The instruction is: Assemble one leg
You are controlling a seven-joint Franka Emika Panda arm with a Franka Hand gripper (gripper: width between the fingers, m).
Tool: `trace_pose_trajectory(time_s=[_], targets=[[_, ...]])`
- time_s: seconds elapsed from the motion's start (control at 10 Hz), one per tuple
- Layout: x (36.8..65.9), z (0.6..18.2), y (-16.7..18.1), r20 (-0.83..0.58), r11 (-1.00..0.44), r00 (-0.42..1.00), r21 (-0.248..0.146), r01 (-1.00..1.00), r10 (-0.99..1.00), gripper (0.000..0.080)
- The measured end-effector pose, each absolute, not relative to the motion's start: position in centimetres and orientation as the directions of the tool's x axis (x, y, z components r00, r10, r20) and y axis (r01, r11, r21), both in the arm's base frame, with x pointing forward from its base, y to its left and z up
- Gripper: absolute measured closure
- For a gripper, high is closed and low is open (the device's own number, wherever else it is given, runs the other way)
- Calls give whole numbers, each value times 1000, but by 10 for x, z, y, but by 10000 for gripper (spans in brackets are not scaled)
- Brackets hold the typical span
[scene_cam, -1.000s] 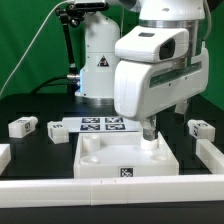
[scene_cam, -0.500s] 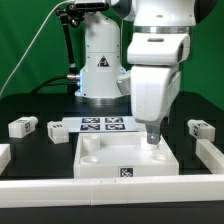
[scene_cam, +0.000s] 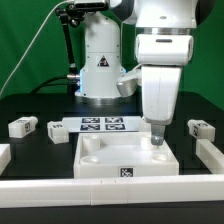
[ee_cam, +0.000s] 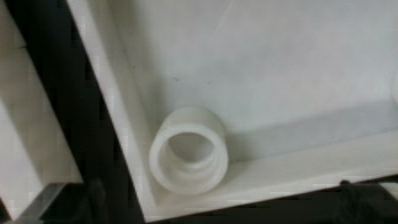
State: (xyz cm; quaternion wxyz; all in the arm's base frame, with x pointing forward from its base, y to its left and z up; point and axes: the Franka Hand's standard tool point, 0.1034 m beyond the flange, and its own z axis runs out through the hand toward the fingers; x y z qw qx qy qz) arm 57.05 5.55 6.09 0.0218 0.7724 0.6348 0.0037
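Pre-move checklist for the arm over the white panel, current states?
1. Pincer down over a far corner of the large white rimmed plastic panel: ok.
2. Pincer open or shut: open.
3. Pincer holding a part: no.
4. Rounded white piece in a panel corner, seated: ok.
5. Small white tagged plastic leg on the exterior view's right, clear of the arm: ok.
6. Marker board clear of the arm: ok.

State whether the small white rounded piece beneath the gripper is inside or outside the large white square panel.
Inside: the rounded piece stands within the panel's raised rim, at a corner.
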Motion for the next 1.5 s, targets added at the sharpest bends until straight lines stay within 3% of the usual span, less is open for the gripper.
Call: trace_pose_trajectory(time_s=[0.3,0.7,0.8,0.9,1.2,1.5], targets=[[547,49,42,-15,5,-5,47,999,1000,150],[547,48,42,-16,-10,10,43,999,1000,150],[544,49,41,-11,-7,7,57,998,1000,150],[527,48,38,-5,-10,10,68,998,1000,150],[485,42,31,-1,-20,20,46,999,1000,150],[467,26,27,2,-30,30,13,999,1000,150]])
